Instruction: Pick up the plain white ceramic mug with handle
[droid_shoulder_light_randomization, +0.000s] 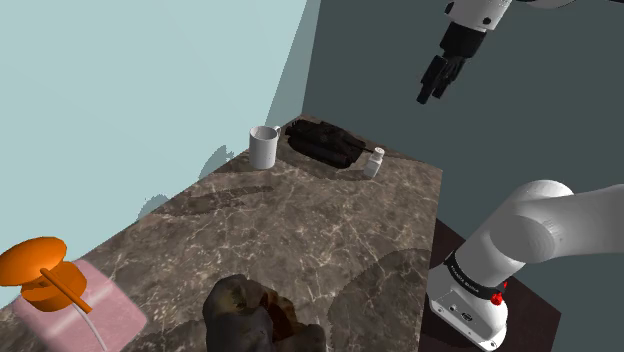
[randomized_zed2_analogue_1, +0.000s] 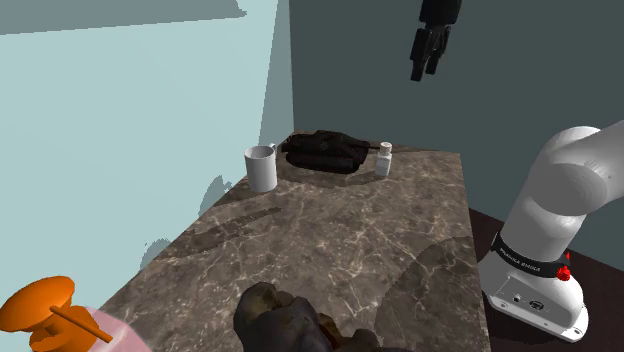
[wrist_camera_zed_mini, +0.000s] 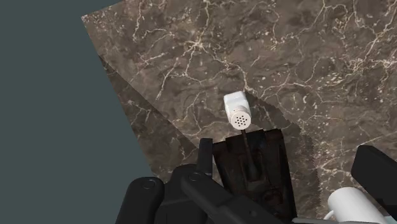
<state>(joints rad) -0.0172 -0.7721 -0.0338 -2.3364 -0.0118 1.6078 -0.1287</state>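
Observation:
The white mug (droid_shoulder_light_randomization: 264, 147) with its handle stands upright near the table's far corner by the pale blue wall, also seen in the second exterior view (randomized_zed2_analogue_1: 262, 167). My black gripper (droid_shoulder_light_randomization: 431, 92) hangs high in the air, well above the table's far end and off to the shoulder view's right of the mug. Its fingers stand apart with nothing between them (randomized_zed2_analogue_1: 421, 70). In the wrist view the mug's rim (wrist_camera_zed_mini: 352, 207) peeks in beside one finger (wrist_camera_zed_mini: 376, 170), far below the gripper (wrist_camera_zed_mini: 287, 162).
A flat black object (droid_shoulder_light_randomization: 325, 142) lies at the far edge next to the mug. A small white shaker (droid_shoulder_light_randomization: 373, 162) stands right beside it. A dark brown lump (droid_shoulder_light_randomization: 250, 315) and a pink block with an orange top (droid_shoulder_light_randomization: 60, 290) sit at the marble table's (droid_shoulder_light_randomization: 300, 230) near end.

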